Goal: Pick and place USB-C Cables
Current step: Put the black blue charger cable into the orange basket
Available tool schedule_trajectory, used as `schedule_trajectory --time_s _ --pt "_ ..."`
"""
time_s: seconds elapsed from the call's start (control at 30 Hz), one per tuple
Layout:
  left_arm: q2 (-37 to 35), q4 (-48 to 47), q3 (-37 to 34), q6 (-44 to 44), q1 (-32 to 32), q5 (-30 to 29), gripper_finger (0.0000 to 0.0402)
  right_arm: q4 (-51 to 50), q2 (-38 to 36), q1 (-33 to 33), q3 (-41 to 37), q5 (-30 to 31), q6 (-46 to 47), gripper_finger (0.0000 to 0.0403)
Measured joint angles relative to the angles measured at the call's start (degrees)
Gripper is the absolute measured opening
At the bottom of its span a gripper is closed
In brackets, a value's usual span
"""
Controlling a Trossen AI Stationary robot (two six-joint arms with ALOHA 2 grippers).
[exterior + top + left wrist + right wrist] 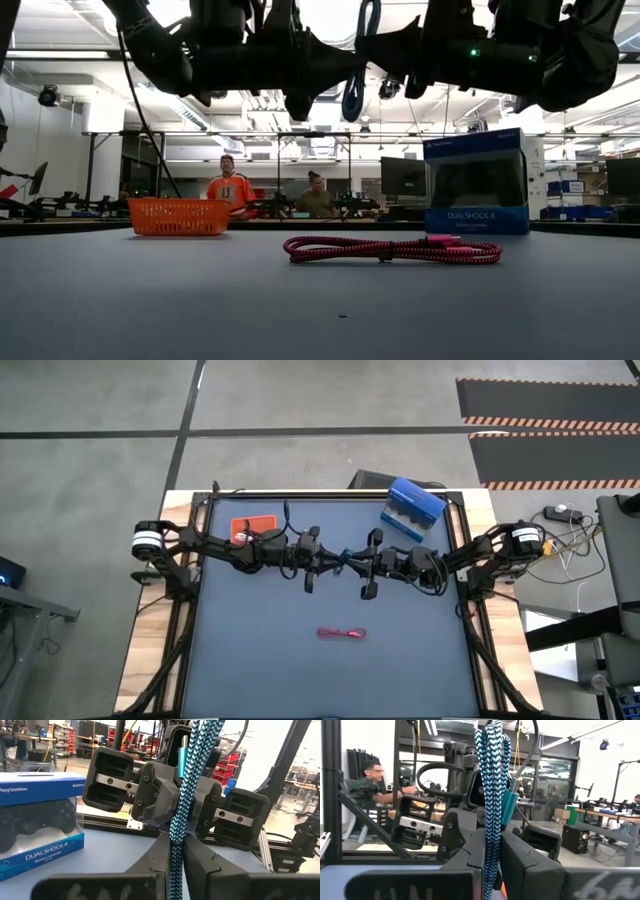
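Observation:
A teal braided USB-C cable (346, 558) is held in the air over the middle of the table between my two grippers, which face each other. My left gripper (175, 856) and my right gripper (490, 862) are both shut on it. One loop of the cable (352, 98) hangs below them in the low view. A red-pink cable (342, 632) lies bundled flat on the table nearer the front edge; it also shows in the low view (392, 249). The orange tray (253, 528) stands at the far left. The white and black cables lie in it. My left gripper pinches the teal cable's bundled strands (176, 832) between its two fingers, which come in level from the table's left and lie across it. The cable is lifted clear of the table. My right gripper pinches the same bundle of strands (490, 827) between its two fingers, beside the teal plug (509, 805). The fingers come in level from the table's right and lie across the cable. The cable is clear of the table.
A blue game-controller box (412, 508) stands at the far right of the table, also in the low view (475, 182). People sit at benches in the room beyond the table (228, 185). The table surface around the red-pink cable is bare.

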Motion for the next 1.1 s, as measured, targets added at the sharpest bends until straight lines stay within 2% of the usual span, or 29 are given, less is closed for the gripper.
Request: schedule_trajectory --time_s 0.1,0.27,0.47,0.63,0.77,0.97,1.1 --pt "0.00 -0.10 -0.01 -0.04 0.07 -0.24 0.0015 -0.38 0.00 0.01 0.00 0.56 -0.08 0.0039" --pt "-0.22 -0.75 0.00 -0.15 0.04 -0.21 0.0015 -1.07 0.00 0.01 0.02 0.85 1.70 0.0091" --pt "-2.45 -7.99 -0.01 2.13 0.06 -2.20 0.0015 -3.04 -2.62 0.01 0.02 0.83 4.78 0.0153" --pt "-6.36 -16.80 0.01 3.59 0.04 -5.11 0.0014 -10.84 -7.85 0.01 0.00 0.80 6.20 0.0186" --pt "-11.12 -27.33 0.34 6.90 0.10 -8.70 0.0014 -16.43 -13.09 0.03 0.00 0.78 7.92 0.0196" --pt "-19.20 -49.98 2.25 11.33 1.67 -14.54 0.0013 -24.65 -21.54 0.03 0.02 0.99 9.86 0.0191" --pt "-24.01 -61.83 2.81 12.90 4.43 -15.49 0.0013 -31.63 -26.85 0.03 0.07 4.83 9.24 0.0187"
